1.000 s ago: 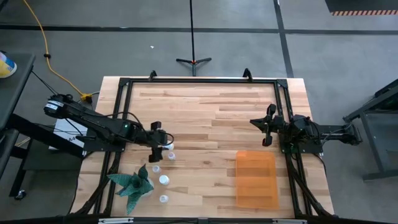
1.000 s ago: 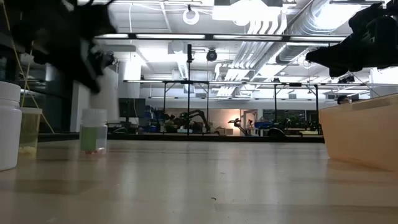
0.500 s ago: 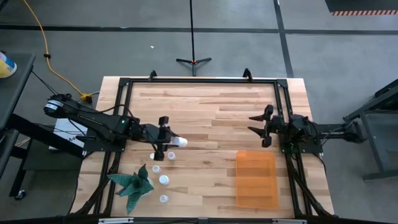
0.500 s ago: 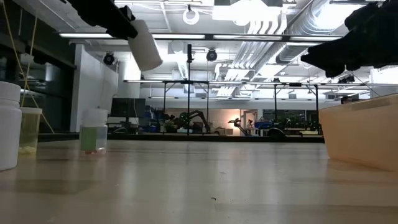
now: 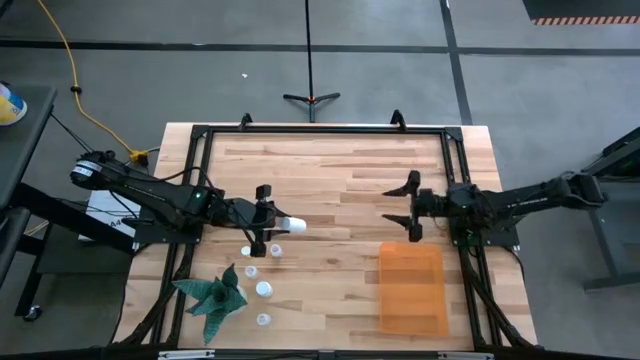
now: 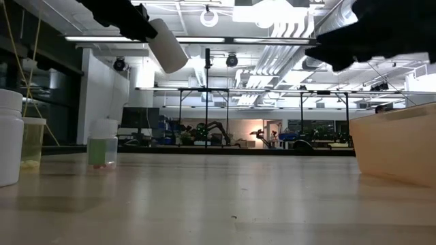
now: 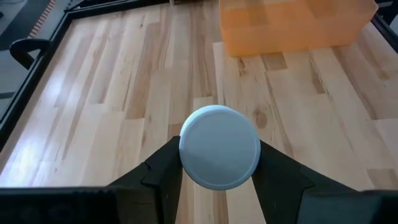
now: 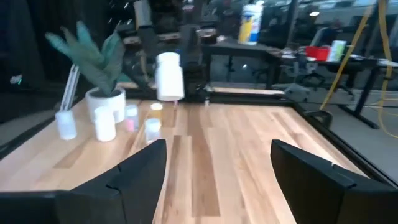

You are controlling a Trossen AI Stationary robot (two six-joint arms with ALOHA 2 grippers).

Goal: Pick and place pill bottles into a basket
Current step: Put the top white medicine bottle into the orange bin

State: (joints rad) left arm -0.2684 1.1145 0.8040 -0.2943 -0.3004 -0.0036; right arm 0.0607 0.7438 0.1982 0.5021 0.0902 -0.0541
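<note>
My left gripper [image 5: 268,224] is shut on a white pill bottle [image 5: 289,225] above the table's left half; the low view shows this bottle [image 6: 167,45] high in the air. Three more pill bottles [image 5: 251,271] [image 5: 264,289] [image 5: 263,320] stand on their bases beside a green spiky plant [image 5: 215,293]. Two more bottles stand just below the gripper. The orange basket [image 5: 412,288] sits at the near right. My right gripper [image 5: 404,207] hovers open, far of the basket, its fingers pointing at the held bottle [image 8: 169,76]. My left gripper pinches the bottle's round side wall [image 7: 186,163] between its two fingers [image 7: 163,174], one on each side. The fingers come slanting down from the table's left and lie along the bottle. The bottle is lifted clear, lying over, its free round end [image 7: 219,146] pointing right and down.
A black frame [image 5: 320,130] runs around the wooden tabletop. The middle of the table [image 5: 330,230] between the two grippers is bare wood. In the low view a white bottle [image 6: 10,136] and a translucent one [image 6: 102,143] stand at the left.
My left gripper has risen from the table with the pill bottle and turned it from upright to lying over, free end toward the right. My right gripper has opened wide and reached toward the table's left.
</note>
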